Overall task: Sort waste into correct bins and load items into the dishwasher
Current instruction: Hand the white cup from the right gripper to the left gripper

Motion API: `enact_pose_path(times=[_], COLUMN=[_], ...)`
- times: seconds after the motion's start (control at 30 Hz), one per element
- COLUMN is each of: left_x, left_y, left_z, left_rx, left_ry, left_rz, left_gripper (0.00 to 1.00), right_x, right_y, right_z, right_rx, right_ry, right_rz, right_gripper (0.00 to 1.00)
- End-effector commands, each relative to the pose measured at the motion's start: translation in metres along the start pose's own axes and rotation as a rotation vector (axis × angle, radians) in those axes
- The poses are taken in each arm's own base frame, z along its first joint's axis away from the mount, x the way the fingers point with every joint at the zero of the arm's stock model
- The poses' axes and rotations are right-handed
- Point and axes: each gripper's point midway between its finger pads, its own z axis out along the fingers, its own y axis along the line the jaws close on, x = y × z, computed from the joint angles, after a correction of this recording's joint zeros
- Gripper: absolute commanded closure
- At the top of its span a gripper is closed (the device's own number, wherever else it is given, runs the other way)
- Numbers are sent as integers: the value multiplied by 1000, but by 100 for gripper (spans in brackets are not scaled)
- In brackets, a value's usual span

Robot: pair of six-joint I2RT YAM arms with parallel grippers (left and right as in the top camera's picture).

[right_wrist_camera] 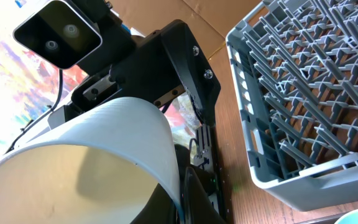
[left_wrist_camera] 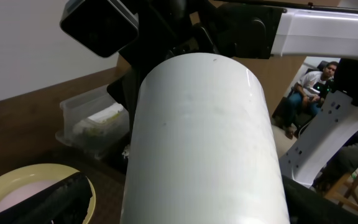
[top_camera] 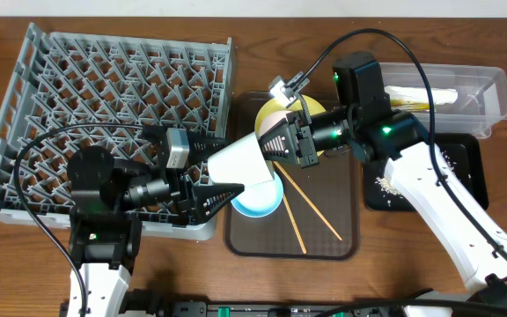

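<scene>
One small white cup (top_camera: pixel 240 160) hangs over the left edge of brown serving tray (top_camera: pixel 333 180), above light blue bowl (top_camera: pixel 258 204). Right gripper (top_camera: pixel 282 145) clamped on cup rim. Left gripper (top_camera: pixel 227 192) fingers flank cup; contact can't be told. Brown wooden table (top_camera: pixel 262 35): large grey pegged dish rack (top_camera: pixel 104 79) left, just beside tray. Clear plastic tub (top_camera: pixel 493 97) and shallow black tray (top_camera: pixel 465 167) right. Open wood along far edge.

Overhead looks straight down on the table (top_camera: pixel 249 53). The wrist cameras face each other, both pressed close against the shared white cup (left_wrist_camera: pixel 197 143).
</scene>
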Motion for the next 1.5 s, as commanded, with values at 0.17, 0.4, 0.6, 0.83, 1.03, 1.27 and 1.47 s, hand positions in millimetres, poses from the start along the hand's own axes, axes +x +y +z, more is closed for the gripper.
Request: enact_pose_path(times=[0.17, 0.4, 0.6, 0.83, 1.03, 1.27, 1.47], left_x=[-6, -6, -6, -7, -7, -7, -7], left_y=[-6, -6, -7, -7, -7, -7, -6], left_z=[0, 0, 0, 0, 0, 0, 0], left_rx=[24, 24, 24, 24, 24, 24, 23], left_ry=[0, 0, 0, -1, 0, 0, 0], left_rz=[12, 12, 11, -23, -47, -48, -49], left_gripper=[4, 4, 4, 4, 4, 9, 18], right_x=[3, 3, 3, 3, 3, 3, 3], right_y=[9, 9, 9, 9, 9, 9, 9], right_z=[4, 4, 4, 4, 4, 4, 4], right_rx=[-42, -41, -42, -42, -41, -42, -42], right_ry=[19, 19, 19, 19, 19, 19, 19], right_rz=[0, 0, 0, 0, 2, 0, 0], right_gripper=[99, 99, 99, 99, 99, 99, 96])
